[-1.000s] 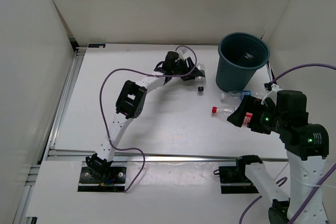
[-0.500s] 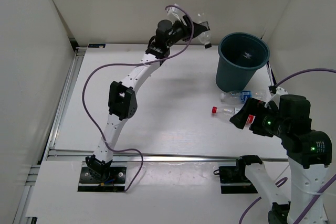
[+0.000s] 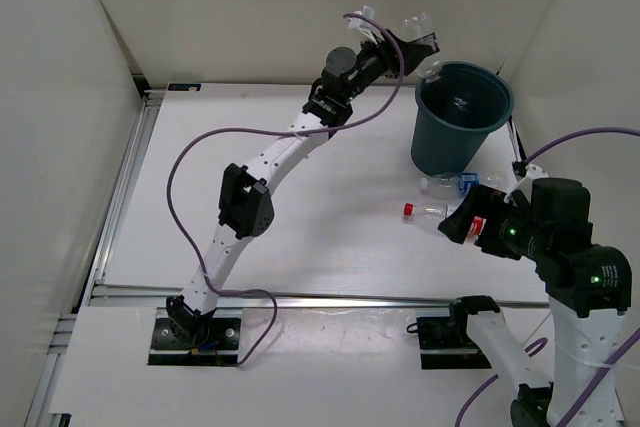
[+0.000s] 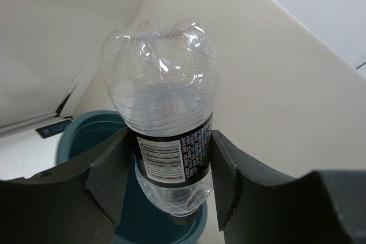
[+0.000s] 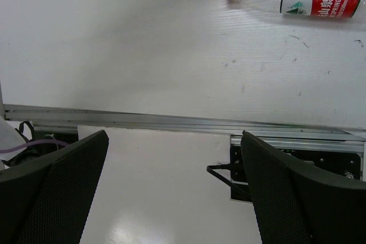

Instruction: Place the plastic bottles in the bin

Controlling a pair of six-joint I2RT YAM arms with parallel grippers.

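**One bottle at the bin rim, two on the table**

Progress: early to mid, as a judgement. The dark-label bottle point(image 4: 163, 78) is lifted and hangs by the rim of the bin point(image 3: 445, 152), at about 10 o'clock of the opening in the top view. It is not released yet. Two more lie on the table point(image 3: 300, 237) at the bin's foot, roughly 6 o'clock of it. The blue-label bottle point(image 3: 455, 183) is nearest the base. The red-cap bottle point(image 3: 425, 210) is just below it, cap toward 9 o'clock. The bin's inside is dark with a faint glint, so I can't tell if anything is in there. Likely one drop pending and at least two pickups left.

Left jaws: clamped on the dark-label bottle, gripping the label band at 9 and 3 o'clock in the left wrist view. The lobed base sticks out past them toward 12. The neck end points to 6, with teal bin showing under it and off toward 8 o'clock. The neck looks near the rim edge rather than centred, so a little more reach inward before letting go seems safer.

Right jaws: wide apart, holding nothing. In the right wrist view the red-cap bottle lies crosswise at 1 o'clock along the top edge, red label toward 3. It is well apart from the jaws, not between them. The blue-label bottle is out of that view.
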